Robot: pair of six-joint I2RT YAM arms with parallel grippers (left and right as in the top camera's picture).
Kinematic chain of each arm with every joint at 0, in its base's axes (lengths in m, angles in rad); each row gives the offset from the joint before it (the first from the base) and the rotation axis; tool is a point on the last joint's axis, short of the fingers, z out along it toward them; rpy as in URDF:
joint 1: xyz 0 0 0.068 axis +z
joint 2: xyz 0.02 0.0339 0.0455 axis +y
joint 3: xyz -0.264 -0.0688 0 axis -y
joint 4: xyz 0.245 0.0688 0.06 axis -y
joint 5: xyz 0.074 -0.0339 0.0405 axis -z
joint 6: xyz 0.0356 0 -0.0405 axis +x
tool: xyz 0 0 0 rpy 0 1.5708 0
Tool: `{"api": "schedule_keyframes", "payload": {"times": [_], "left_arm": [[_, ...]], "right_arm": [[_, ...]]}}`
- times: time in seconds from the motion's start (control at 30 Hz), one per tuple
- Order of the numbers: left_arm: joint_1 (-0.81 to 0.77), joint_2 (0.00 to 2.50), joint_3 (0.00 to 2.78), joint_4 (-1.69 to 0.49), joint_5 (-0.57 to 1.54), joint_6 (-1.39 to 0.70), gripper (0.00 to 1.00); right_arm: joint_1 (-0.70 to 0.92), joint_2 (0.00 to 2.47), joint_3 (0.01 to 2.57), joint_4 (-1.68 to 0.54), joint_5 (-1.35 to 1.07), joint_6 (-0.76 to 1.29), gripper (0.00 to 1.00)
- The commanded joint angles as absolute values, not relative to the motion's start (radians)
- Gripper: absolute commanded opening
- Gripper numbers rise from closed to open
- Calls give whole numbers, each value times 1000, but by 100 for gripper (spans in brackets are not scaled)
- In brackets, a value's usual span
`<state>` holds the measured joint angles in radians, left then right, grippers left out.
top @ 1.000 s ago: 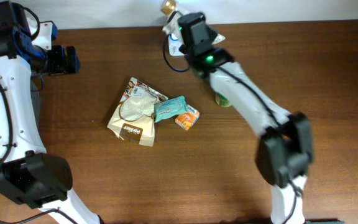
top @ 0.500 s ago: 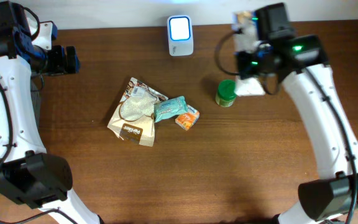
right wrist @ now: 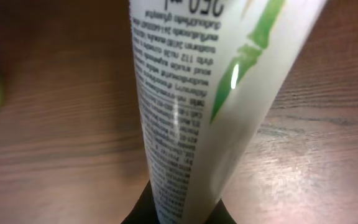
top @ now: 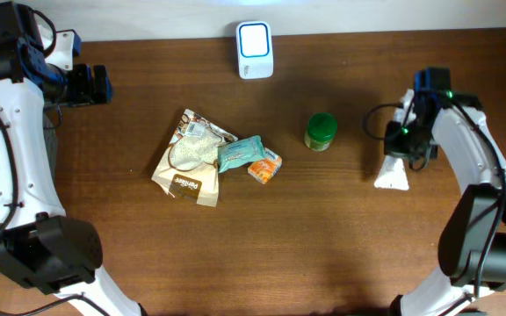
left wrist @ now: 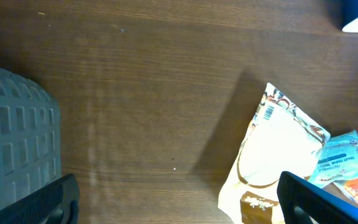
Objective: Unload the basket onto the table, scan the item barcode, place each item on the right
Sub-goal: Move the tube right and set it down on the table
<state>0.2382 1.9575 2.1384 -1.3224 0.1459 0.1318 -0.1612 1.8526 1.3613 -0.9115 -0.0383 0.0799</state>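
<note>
My right gripper is shut on a white tube at the right side of the table. The tube's flat end points toward the front and lies low over the wood. In the right wrist view the tube fills the frame, with small black print and a green bamboo stalk; the right gripper clamps its lower end. The white barcode scanner stands at the back centre, its screen lit. My left gripper hangs open at the far left; in its own view the left gripper has nothing between its fingers.
A green-capped jar stands left of the tube. A beige pouch, a teal packet and an orange box lie piled mid-table. A grey basket sits at the left edge.
The right arm has swung from the scanner at the back to the right side of the table and lowered the tube toward the wood. The left arm has not moved.
</note>
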Motion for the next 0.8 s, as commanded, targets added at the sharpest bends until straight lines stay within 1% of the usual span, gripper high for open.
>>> {"api": "schedule_keyframes", "payload": {"times": [0.0, 0.1, 0.17, 0.2, 0.33, 0.43, 0.6, 0.63, 0.7, 0.73, 0.77], "left_arm": [[245, 1955, 2143, -1321, 157, 148, 99], [245, 1955, 2143, -1321, 157, 148, 99], [245, 1955, 2143, -1321, 157, 148, 99], [245, 1955, 2143, -1321, 157, 148, 99], [245, 1955, 2143, -1321, 157, 148, 99], [245, 1955, 2143, -1321, 157, 148, 99], [245, 1955, 2143, -1321, 157, 148, 99], [245, 1955, 2143, -1321, 157, 148, 99], [245, 1955, 2143, -1321, 157, 148, 99], [245, 1955, 2143, -1321, 157, 148, 99], [245, 1955, 2143, -1321, 157, 148, 99]], "right_arm": [[-182, 1839, 1278, -801, -72, 87, 4], [-187, 1839, 1219, -718, -72, 87, 4], [-187, 1839, 1207, -707, -72, 88, 6], [-187, 1839, 1204, -707, -72, 88, 9], [-197, 1839, 1204, -702, -58, 90, 10], [-220, 1839, 1205, -702, 8, 159, 12], [-297, 1839, 1205, -657, 11, 197, 12], [-313, 1839, 1205, -641, 11, 197, 14], [-328, 1839, 1205, -627, 12, 196, 26], [-332, 1839, 1205, -625, 12, 196, 34], [-337, 1839, 1208, -625, 11, 197, 39]]}}
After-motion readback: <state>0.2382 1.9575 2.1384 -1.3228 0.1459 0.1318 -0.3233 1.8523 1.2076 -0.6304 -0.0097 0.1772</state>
